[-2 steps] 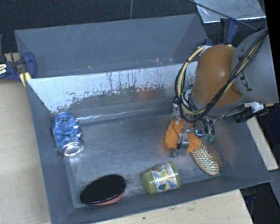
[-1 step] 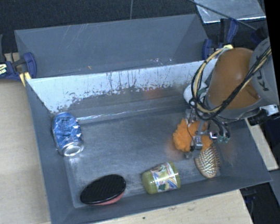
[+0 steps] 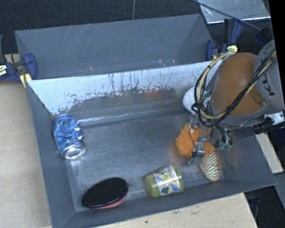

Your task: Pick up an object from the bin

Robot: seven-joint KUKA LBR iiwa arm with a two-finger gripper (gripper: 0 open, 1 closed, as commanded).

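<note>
Grey bin [image 3: 110, 46], a handful of loose things spread over its floor. At the left, close to the back wall: a crushed blue can [image 3: 68, 136]. At the front left: a black brush [image 3: 105, 192], oval, pink edge beneath, flat on the floor. Near it on the right, but apart: a green jar [image 3: 164, 181] on its side, printed label up. Toward the right: an orange lump [image 3: 186, 141], perhaps a soft toy, hard to make out behind the cables. Just beside that, nearer the front wall: a tan oval [image 3: 211, 167], woven or meshed by the look of it. Farther back on the right: a white thing [image 3: 189, 99], rounded, half hidden by the arm.

Reaching in from the right under its orange cover, gripper [image 3: 208, 147] low in the bin's right front part, between orange lump and tan oval, right over the top end of the latter. Apart or together: cannot tell, masked by cables and wrist.
</note>
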